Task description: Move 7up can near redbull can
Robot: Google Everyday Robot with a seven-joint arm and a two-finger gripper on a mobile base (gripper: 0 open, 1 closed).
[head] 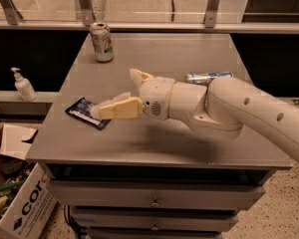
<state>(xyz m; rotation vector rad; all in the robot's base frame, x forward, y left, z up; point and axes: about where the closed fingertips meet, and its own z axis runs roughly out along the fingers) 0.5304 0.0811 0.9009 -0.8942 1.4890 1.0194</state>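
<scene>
Over table (pixel 164 49) centre: gripper (pixel 121 92) jaws spread wide, empty, near blue packet (pixel 80 109).

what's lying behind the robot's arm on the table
The redbull can, on its side; its lower edge is hidden by the arm. The gripper, open, is over the right end of the blue packet, short of the upright 7up can.

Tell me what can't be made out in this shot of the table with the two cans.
All in the camera view:
Redbull can: lying behind the arm, which hides its lower side.
7up can: small print blurred.
Blue packet: right end covered by the open gripper hovering over the table's front left; print unreadable.
Cardboard box: cut off by the left and bottom edges.
</scene>
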